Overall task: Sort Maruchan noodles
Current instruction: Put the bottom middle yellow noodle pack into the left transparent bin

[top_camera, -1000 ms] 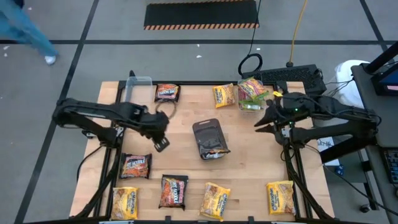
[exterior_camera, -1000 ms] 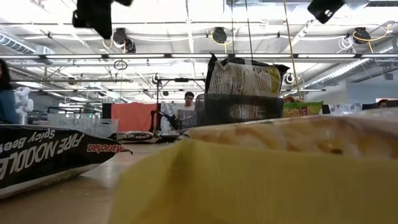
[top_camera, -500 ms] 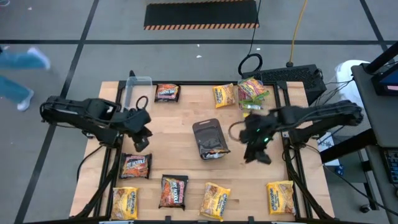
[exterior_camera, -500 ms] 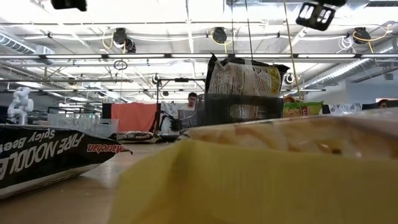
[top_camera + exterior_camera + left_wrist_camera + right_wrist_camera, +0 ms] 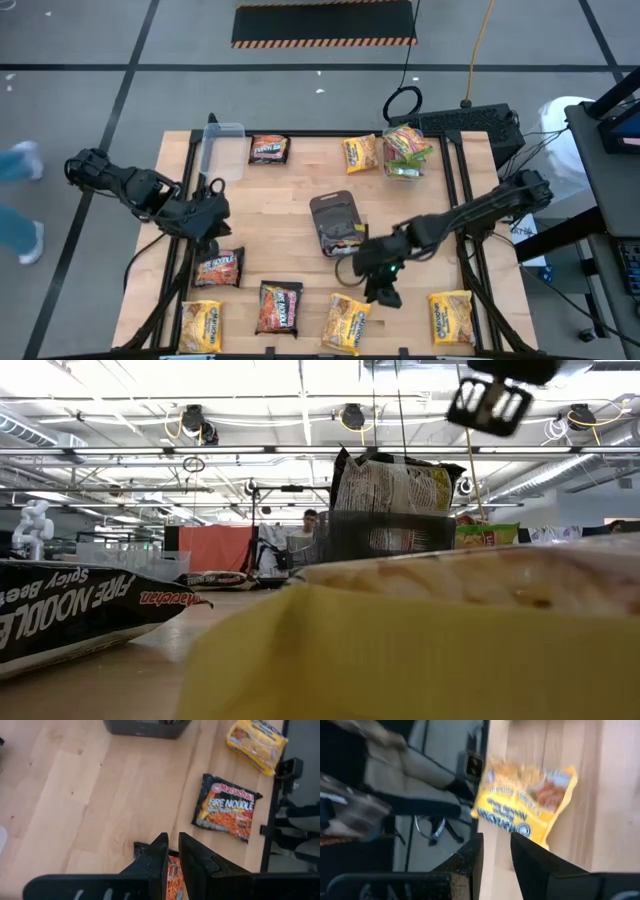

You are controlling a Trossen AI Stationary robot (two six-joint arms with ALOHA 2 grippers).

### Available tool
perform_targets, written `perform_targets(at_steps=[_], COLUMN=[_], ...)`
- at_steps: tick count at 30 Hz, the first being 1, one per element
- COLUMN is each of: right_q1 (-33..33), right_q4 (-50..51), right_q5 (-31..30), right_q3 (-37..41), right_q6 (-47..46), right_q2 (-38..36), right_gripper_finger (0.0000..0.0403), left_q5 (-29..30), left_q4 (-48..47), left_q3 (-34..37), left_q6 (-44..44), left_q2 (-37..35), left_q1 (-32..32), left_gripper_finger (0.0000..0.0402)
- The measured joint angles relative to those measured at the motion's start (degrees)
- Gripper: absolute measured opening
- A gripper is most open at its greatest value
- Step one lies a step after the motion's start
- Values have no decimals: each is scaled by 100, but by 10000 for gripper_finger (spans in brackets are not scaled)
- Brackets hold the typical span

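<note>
My right claw hangs empty, fingers slightly parted, above the near edge beside a yellow packet, my left claw hangs empty with a narrow gap over a dark packet, and more noodles lie around the table's edges.

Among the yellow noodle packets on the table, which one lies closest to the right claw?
The yellow packet at the near edge, third in that row. The right claw hovers just beside it; the other yellow packets lie farther off.
</note>
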State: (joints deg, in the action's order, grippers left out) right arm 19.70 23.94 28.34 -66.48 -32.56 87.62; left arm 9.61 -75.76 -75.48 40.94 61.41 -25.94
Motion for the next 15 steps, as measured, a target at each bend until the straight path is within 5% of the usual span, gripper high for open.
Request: perform_targets(at_steps=[15], right_q1=[442], right_q4=[-36], right_q5=[-1221], right_q3=[0], right_q6=[-194], right_q2=[1027], right_gripper_finger=[93], left_q5=[356], left_q4=[2], left_q3=[0], left_q6=[669], left_q2=[4], left_q1=[-1052], left_gripper_finger=[49])
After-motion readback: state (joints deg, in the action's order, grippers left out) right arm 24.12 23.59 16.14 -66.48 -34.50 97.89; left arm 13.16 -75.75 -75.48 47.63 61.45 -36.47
